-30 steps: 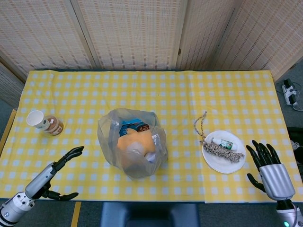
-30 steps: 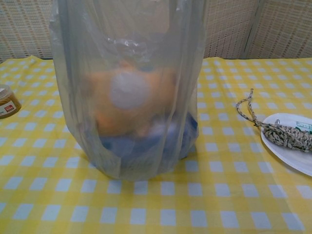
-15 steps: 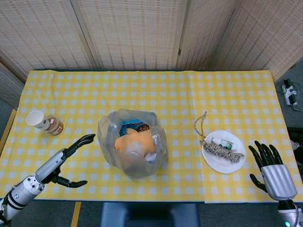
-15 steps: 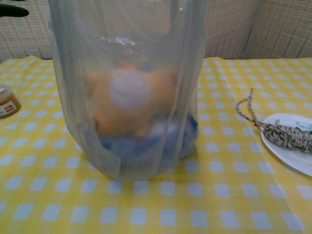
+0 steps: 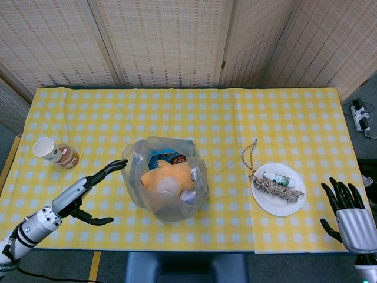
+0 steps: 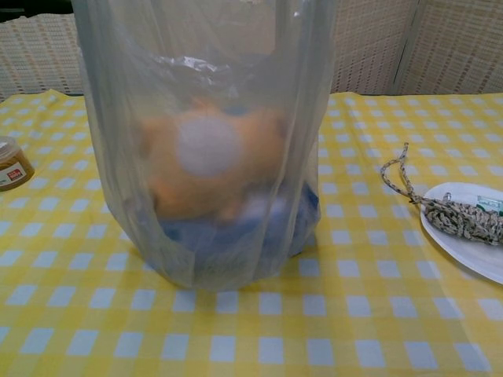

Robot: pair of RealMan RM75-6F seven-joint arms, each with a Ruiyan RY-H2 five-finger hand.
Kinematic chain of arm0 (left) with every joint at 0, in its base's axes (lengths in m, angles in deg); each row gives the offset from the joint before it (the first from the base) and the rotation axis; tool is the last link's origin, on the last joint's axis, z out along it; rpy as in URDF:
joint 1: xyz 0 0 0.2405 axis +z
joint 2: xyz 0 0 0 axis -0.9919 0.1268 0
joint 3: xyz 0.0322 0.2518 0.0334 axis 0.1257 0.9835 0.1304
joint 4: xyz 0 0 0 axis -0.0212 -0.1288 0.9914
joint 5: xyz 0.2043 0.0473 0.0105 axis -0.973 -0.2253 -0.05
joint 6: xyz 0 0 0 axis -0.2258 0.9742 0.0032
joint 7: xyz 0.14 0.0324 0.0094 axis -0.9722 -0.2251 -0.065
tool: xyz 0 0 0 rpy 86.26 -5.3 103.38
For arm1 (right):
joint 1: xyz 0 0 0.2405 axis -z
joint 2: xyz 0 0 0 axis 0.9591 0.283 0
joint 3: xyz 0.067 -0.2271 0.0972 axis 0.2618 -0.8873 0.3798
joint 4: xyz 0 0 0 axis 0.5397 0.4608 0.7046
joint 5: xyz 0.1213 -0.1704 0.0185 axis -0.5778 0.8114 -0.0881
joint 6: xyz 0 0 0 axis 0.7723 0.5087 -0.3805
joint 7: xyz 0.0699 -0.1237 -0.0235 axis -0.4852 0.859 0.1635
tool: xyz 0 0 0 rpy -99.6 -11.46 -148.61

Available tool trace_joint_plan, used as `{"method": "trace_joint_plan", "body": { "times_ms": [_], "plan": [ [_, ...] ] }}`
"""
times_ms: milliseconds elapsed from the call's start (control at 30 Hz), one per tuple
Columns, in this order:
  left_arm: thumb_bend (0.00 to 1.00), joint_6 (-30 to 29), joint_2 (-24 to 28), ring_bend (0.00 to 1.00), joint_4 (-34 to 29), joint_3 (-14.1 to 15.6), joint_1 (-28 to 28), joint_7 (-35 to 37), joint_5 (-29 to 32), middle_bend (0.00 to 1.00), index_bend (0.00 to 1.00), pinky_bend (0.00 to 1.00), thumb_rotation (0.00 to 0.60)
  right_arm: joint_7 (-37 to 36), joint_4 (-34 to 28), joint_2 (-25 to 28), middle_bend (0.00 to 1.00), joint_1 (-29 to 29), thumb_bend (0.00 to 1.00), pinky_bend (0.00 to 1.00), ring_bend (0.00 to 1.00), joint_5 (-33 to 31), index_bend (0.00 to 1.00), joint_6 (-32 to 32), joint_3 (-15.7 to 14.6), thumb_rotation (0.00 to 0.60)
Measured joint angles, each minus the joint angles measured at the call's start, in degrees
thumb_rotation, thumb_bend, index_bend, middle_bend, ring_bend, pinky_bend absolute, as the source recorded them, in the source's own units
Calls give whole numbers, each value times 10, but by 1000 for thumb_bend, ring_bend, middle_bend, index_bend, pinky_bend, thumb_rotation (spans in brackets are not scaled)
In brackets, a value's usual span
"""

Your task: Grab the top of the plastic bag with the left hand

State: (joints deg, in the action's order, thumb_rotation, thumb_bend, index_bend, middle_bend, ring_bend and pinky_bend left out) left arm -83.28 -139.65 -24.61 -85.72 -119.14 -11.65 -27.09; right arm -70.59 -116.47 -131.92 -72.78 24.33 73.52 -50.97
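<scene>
A clear plastic bag (image 5: 166,187) stands upright at the middle of the table, holding an orange soft item and a blue packet; it fills the chest view (image 6: 206,141). My left hand (image 5: 91,191) is open, fingers spread, just left of the bag's upper rim, one fingertip almost at the plastic. A dark sliver at the top left of the chest view is part of that hand. My right hand (image 5: 351,215) is open and empty at the table's near right corner, far from the bag.
A paper cup (image 5: 46,150) and a brown-lidded jar (image 5: 68,158) lie at the left edge. A white plate (image 5: 281,203) with a coil of rope (image 5: 272,186) and a small tube sits right of the bag. The tablecloth (image 5: 188,118) is yellow check.
My left hand has risen and moved right toward the bag's top, its fingertip now near the rim. My right hand has drawn back toward the table's near right corner.
</scene>
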Motion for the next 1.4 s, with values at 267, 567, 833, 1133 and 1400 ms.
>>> {"method": "trace_joint_plan", "body": {
  "times_ms": [267, 567, 833, 1133, 1400],
  "plan": [
    [243, 2, 3, 0, 1, -1, -23, 27, -5, 25, 44, 40, 600, 11, -2, -5, 0, -2, 312, 0, 0, -13, 0, -10, 7, 600],
    [244, 10, 4, 0, -3, 0, -40, 47, -3, 25, 48, 49, 600, 22, -5, -8, 0, -11, 312, 0, 0, -25, 0, -27, 14, 600],
    [244, 37, -20, 0, 6, 3, -70, 78, -6, 25, 44, 51, 600, 19, -6, -6, 0, -9, 312, 0, 0, -26, 0, -22, 15, 600],
    [244, 56, -41, 0, 23, 8, -94, 102, -2, 25, 33, 55, 600, 13, -4, -4, 0, -7, 312, 0, 0, -29, 0, -21, 16, 600],
    [244, 67, -50, 32, 35, 15, -120, 144, -7, 52, 26, 98, 600, 4, -1, -1, 0, -5, 312, 0, 0, -28, 0, -16, 17, 600]
  ]
}}
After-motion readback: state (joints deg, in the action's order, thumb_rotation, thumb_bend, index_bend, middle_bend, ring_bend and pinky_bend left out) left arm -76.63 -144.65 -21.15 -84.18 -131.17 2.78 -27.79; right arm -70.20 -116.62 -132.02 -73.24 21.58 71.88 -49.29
